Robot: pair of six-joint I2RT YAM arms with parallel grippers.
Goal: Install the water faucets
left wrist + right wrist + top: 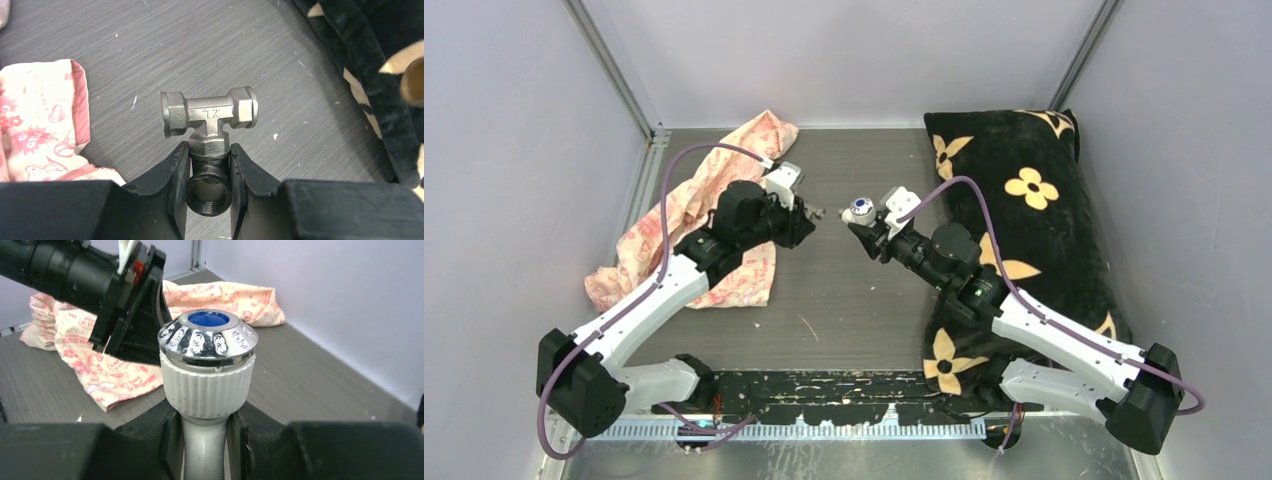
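A pink printed cloth (714, 240) lies crumpled on the dark table (844, 300), far left of the black flowered cushion (1024, 230). Above its inner edge, the left gripper (210, 150) is closed narrowly on the metal fitting (209, 117). This is a silvery-grey tee with a hexagonal collar at each end of its crossbar and two characters stamped on the middle. The fingers clamp its stem. Below the clamped collar, a dark round threaded opening faces the camera. The fitting hangs above the table, well left of the cushion.

Just right of it, and still left of the cushion, the right gripper (205, 415) is closed on the pale stem of the white tap (207, 365). Its knob stands up, with a ribbed white collar under a chrome faceted cap with a round blue centre.

The overhead view alone shows the two arms reaching inward, with fitting and tap close together but apart over the middle of the table. There the fitting is a tiny speck. Only the left wrist view shows its shape and stamp, along with a blurred brass-coloured round end (414, 80) at the frame's right edge in front of the cushion. Only the right wrist view shows the knob's facets, with the left gripper just behind it.
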